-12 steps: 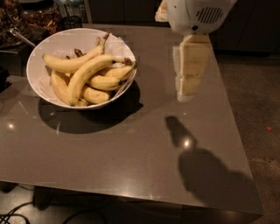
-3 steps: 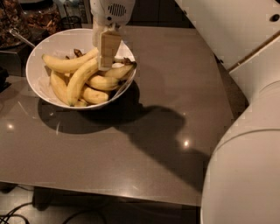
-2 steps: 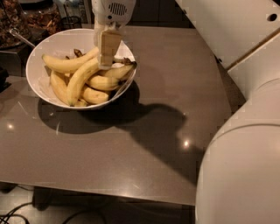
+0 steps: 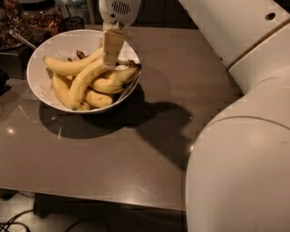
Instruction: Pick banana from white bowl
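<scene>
The white bowl stands at the back left of the table and holds several yellow bananas. The banana, long and strongly arched, lies across the top of the pile, from the bowl's front wall up towards its middle. My gripper hangs straight down from its white wrist over the bowl's right half. Its tip is at the upper end of the banana and hides the part just before the stem. A flatter long banana lies just behind.
The bowl stands on a grey-brown table, whose front edge runs along the bottom of the view. My arm's large white body fills the right side. Dark containers and a metal handle are at the back left.
Four seconds ago the gripper hung over the bare table to the right of the bowl. It has moved left over the bowl. It has barely moved in the last second.
</scene>
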Robot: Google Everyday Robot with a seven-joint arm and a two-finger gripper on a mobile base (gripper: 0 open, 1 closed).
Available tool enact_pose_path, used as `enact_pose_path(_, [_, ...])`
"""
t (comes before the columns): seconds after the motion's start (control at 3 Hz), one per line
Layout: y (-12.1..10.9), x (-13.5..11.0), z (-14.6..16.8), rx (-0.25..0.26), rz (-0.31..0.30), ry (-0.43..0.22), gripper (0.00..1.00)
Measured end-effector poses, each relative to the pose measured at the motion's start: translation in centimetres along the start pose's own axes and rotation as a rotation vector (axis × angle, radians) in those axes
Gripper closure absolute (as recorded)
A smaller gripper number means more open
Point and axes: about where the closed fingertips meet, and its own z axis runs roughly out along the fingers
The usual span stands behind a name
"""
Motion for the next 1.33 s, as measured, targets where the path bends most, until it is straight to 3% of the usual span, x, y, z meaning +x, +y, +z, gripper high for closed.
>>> enact_pose_path(0.67, [-0.6, 0.6, 1.1, -0.028, 0.09, -0.003, 0.45])
enact_pose_path(1.33, [-1.2, 0.6, 2.6, -0.066, 0.112, -0.009, 0.48])
